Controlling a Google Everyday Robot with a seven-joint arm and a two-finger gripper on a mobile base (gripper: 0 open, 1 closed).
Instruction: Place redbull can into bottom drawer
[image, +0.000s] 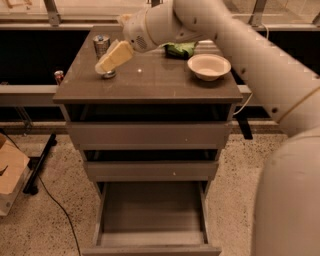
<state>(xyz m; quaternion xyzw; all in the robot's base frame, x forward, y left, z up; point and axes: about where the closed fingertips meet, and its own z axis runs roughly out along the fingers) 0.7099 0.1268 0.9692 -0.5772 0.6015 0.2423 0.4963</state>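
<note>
The redbull can (101, 46), a slim silvery can, stands upright at the left of the cabinet top (150, 82). My gripper (113, 57), with cream fingers, reaches in from the right and sits right at the can, covering its lower half. The bottom drawer (151, 214) is pulled out below, its grey inside bare.
A white bowl (208, 66) stands at the right of the cabinet top, with a green bag (180, 49) behind it. A small red can (59, 76) stands on a ledge left of the cabinet. A cardboard box (10, 172) and a black cable (55, 200) lie on the floor at left.
</note>
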